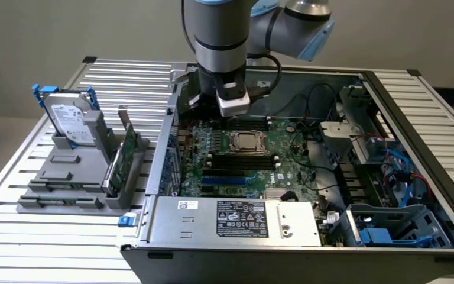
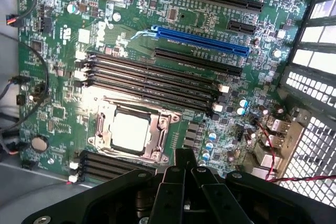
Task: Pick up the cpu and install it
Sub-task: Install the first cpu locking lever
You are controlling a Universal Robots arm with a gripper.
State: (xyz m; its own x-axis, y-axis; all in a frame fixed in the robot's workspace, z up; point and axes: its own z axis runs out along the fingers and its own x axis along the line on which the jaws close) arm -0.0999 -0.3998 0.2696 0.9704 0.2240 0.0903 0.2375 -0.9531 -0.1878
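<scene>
The cpu (image 1: 245, 142), a small silvery square, lies flat inside the metal socket frame in the middle of the green motherboard (image 1: 290, 171) in the open computer case. In the wrist view the cpu (image 2: 128, 132) shows bright within the socket frame, beside the black memory slots (image 2: 152, 80). My gripper (image 1: 233, 110) hangs above the board just behind the socket, apart from the chip. Its fingers (image 2: 185, 157) are shut together with nothing between them.
A grey rack (image 1: 61, 177) on the slatted table at the exterior view's left holds a hard drive with a blue bracket (image 1: 73, 123) and an upright green card (image 1: 122, 155). Case walls, a power supply (image 1: 235, 218), drive cage (image 1: 369, 148) and cables surround the board.
</scene>
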